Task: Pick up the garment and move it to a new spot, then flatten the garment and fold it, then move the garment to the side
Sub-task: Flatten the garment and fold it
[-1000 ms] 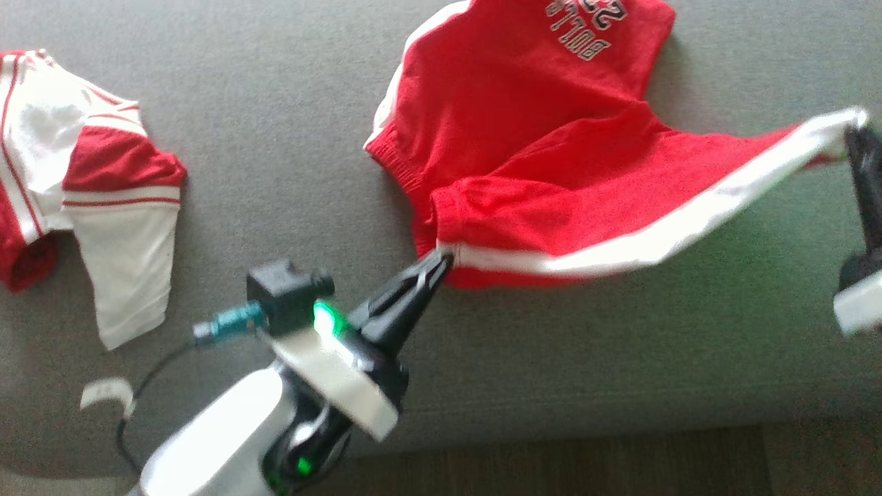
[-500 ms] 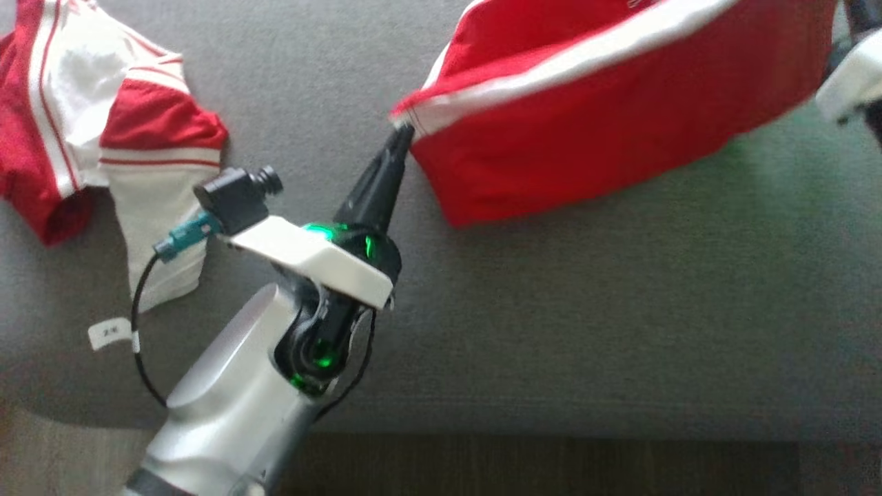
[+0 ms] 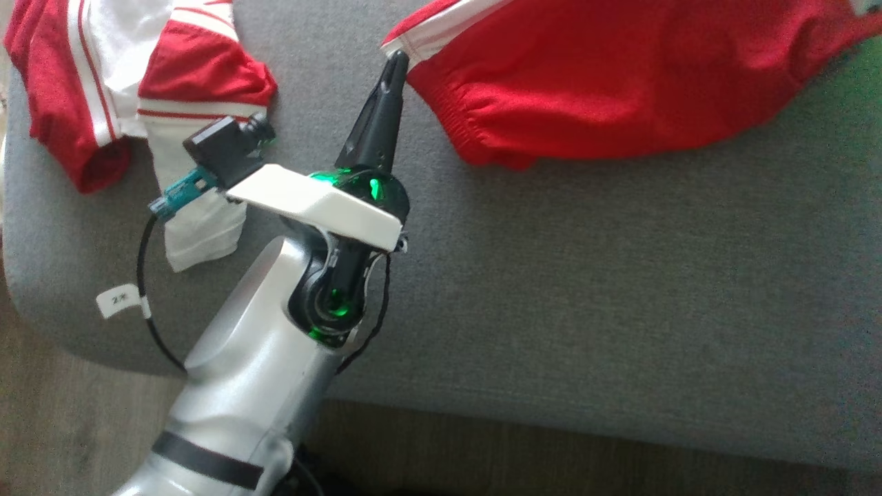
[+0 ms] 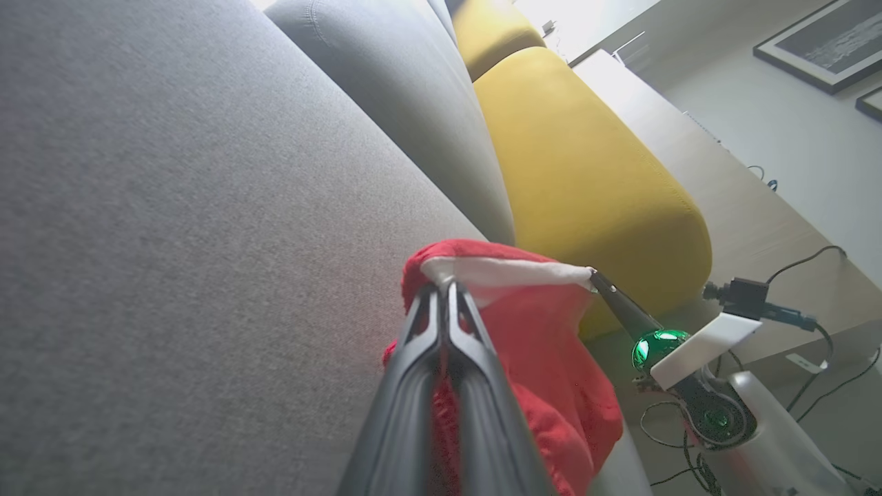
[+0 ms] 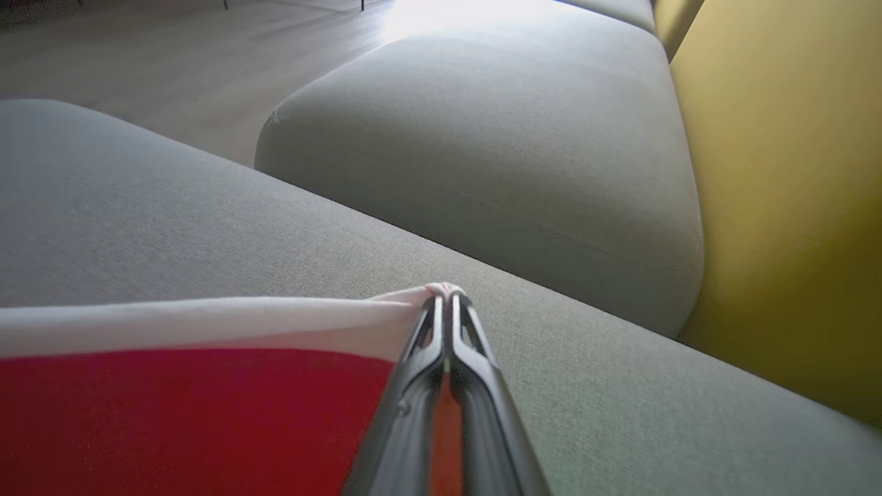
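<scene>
Both pairs are clamping cloth: left fingers (image 3: pixel 384 103) are pinching the white-striped corner of the red garment (image 3: pixel 606 89), and right fingers (image 5: pixel 427 365) are pinching the opposite white-banded corner. The garment is hanging stretched between them, its long axis running left-right across the head view and its belly sagging toward the grey sofa seat (image 3: pixel 620 289); cannot tell whether it is touching. A second red-and-white garment (image 3: pixel 110 83) is lying well to the left, with a yellow cushion (image 4: pixel 586 179) beyond.

Soft red knit garment (image 3: pixel 620 89) on matt, coarse-woven grey sofa (image 3: pixel 620 289); glossy silver forearm (image 3: pixel 234 386).
</scene>
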